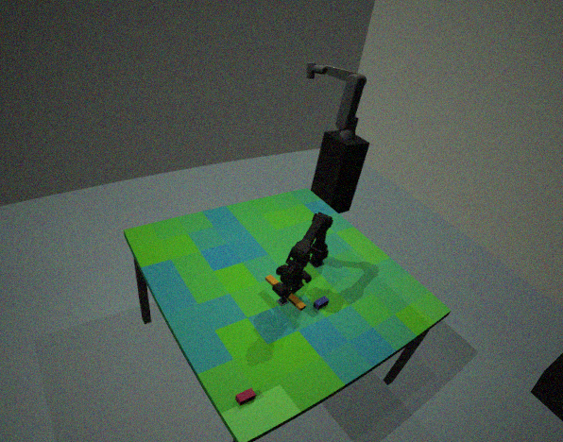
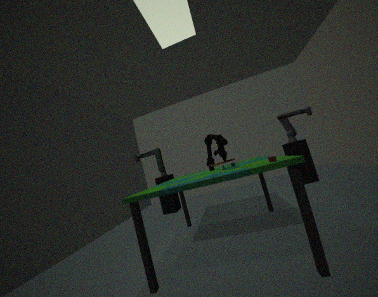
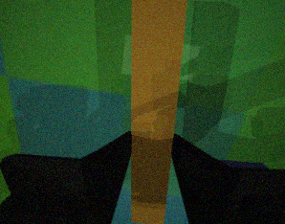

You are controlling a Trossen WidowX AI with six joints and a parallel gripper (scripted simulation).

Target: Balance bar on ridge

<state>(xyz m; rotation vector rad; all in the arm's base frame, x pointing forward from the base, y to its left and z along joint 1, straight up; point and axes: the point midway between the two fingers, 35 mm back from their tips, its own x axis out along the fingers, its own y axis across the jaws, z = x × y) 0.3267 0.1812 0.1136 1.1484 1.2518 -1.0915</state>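
Note:
The orange bar (image 1: pixel 298 301) (image 2: pixel 218 163) (image 3: pixel 158 57) is held near its middle by my gripper (image 1: pixel 284 294) (image 2: pixel 225 160) (image 3: pixel 151 137), which is shut on it. In the wrist view the bar runs lengthwise between the two dark fingers. The small ridge (image 1: pixel 281 300) (image 2: pixel 223 167) stands on the table right by the gripper, low beside the bar's middle in the top view. In the exterior view the bar is above the ridge, with a small gap showing. The wrist view does not clearly show the ridge.
A blue block (image 1: pixel 320 302) (image 2: pixel 233 164) lies on the patchwork table (image 1: pixel 272 361) close to the bar's near end. A red block (image 1: pixel 245 396) (image 2: pixel 272 158) lies far off near a table corner. Two grey arms on dark pedestals stand beyond the table edges.

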